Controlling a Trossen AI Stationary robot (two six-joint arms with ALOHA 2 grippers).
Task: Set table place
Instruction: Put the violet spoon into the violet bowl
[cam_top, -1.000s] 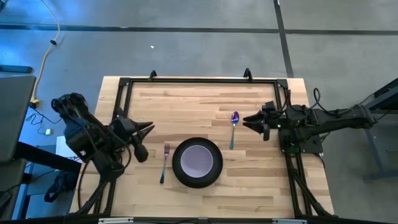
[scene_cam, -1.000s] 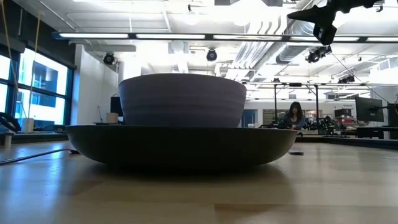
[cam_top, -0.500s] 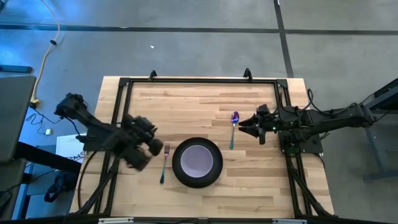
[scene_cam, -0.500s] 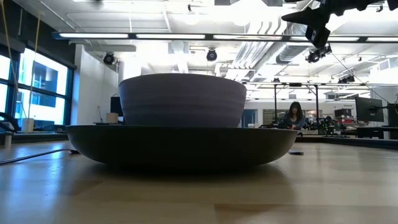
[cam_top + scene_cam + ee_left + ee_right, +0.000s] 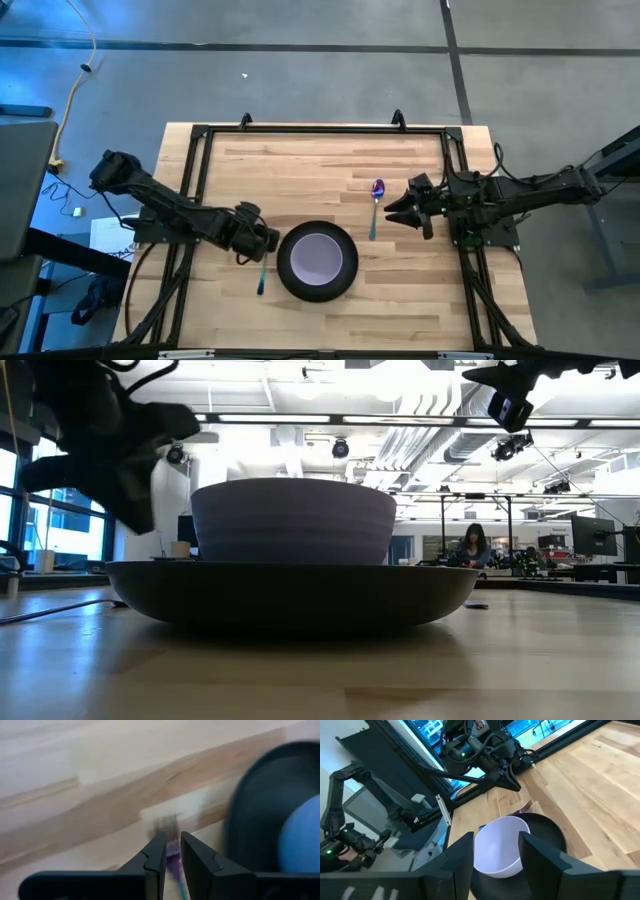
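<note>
On the light wood table a lavender bowl sits in a round black plate. A purple-and-teal fork lies flat just left of the plate. A purple-and-teal spoon lies to the plate's far right. My left gripper is over the fork's tine end, its fingers a narrow gap apart. My right gripper is open and raised, just right of the spoon, and touches nothing. The low view shows the plate and bowl close up. My left gripper comes at the fork slanting down from the table's left. The fork's purple neck shows in the narrow gap between the two fingers. Whether the fingers touch it, I cannot tell. The fork lies on the table.
A black rail frame edges the tabletop. Bare wood lies on the far side of the plate and along the near edge. My left arm hangs over the plate's left side in the low view. A person sits far behind the table.
My left gripper has come mostly straight down from high above the table, ending over the fork's tine end beside the plate. My right gripper has shifted slightly toward the near edge, staying beside the spoon. Fork, spoon, plate and bowl have kept their places.
</note>
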